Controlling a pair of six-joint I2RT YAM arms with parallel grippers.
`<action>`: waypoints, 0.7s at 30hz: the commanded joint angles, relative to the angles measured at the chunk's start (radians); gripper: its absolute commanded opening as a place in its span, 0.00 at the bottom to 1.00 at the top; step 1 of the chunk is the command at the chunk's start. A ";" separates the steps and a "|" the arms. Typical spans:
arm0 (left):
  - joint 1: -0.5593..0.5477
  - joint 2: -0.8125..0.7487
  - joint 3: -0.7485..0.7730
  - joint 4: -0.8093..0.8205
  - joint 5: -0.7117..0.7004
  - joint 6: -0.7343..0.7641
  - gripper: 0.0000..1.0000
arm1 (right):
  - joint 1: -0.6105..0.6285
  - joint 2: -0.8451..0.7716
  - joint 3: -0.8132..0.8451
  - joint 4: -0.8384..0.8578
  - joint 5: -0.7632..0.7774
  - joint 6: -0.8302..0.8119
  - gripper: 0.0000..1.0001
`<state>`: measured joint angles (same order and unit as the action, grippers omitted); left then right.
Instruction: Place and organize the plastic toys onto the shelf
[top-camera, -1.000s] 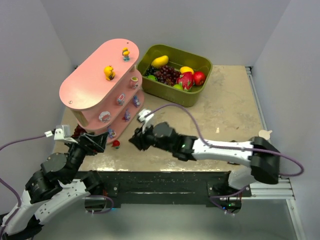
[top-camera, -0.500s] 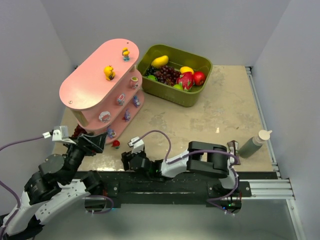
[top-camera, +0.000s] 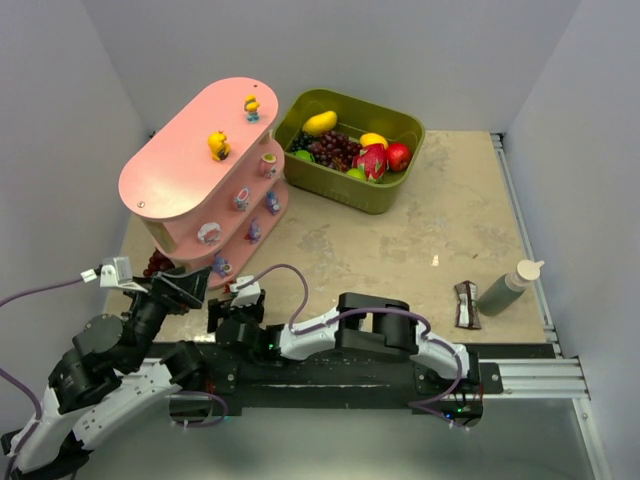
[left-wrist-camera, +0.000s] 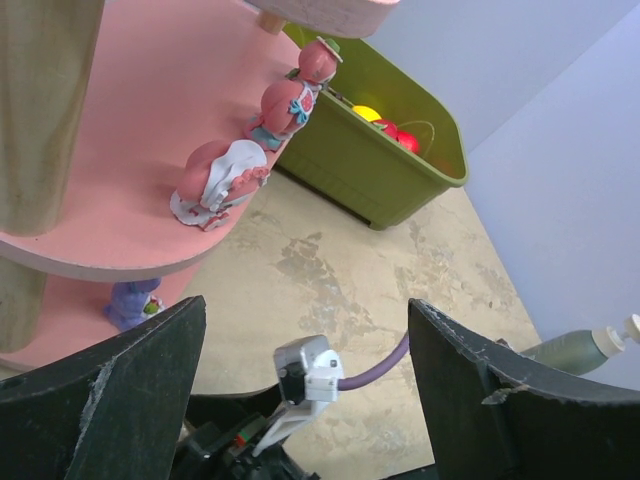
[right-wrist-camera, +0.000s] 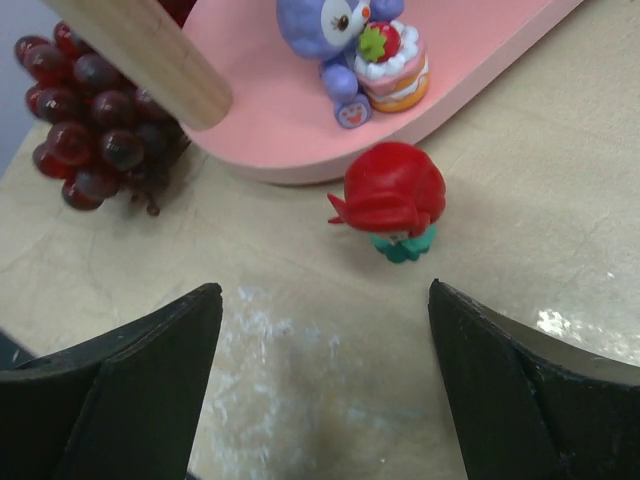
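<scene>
I am looking down through the right gripper (right-wrist-camera: 320, 400), whose fingers are standing wide apart with nothing between them, hanging low over the table (right-wrist-camera: 300, 350). Just ahead of it a red-haired toy (right-wrist-camera: 393, 200) is standing on the table, just beside the edge of the shelf (right-wrist-camera: 270, 110) but not on it. On the bottom board behind it a purple toy (right-wrist-camera: 345, 40) with a little cake is sitting, and a grape bunch (right-wrist-camera: 95, 120) is lying by the shelf's wooden post. The left gripper (left-wrist-camera: 305, 400) is also spread and empty, pointing past the middle board, where three pink toys (left-wrist-camera: 215, 180) are lining up along the rim. From above I am seeing two yellow toys (top-camera: 218, 145) standing on the top board, and the green bin (top-camera: 395, 125) of fruit sitting just beside the shelf's far end.
</scene>
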<state>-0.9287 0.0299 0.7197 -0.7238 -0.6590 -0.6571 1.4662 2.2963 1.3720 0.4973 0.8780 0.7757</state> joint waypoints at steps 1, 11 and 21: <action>0.002 -0.024 -0.009 0.032 -0.011 0.030 0.86 | 0.003 0.124 0.077 -0.368 0.087 0.093 0.89; 0.002 -0.025 -0.012 0.034 -0.007 0.031 0.86 | 0.000 0.186 0.147 -0.490 0.194 0.048 0.89; 0.002 -0.024 -0.012 0.032 -0.011 0.033 0.86 | -0.006 0.242 0.193 -0.398 0.170 -0.061 0.83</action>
<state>-0.9287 0.0124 0.7101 -0.7197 -0.6590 -0.6426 1.4689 2.4229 1.6009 0.2104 1.1397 0.6964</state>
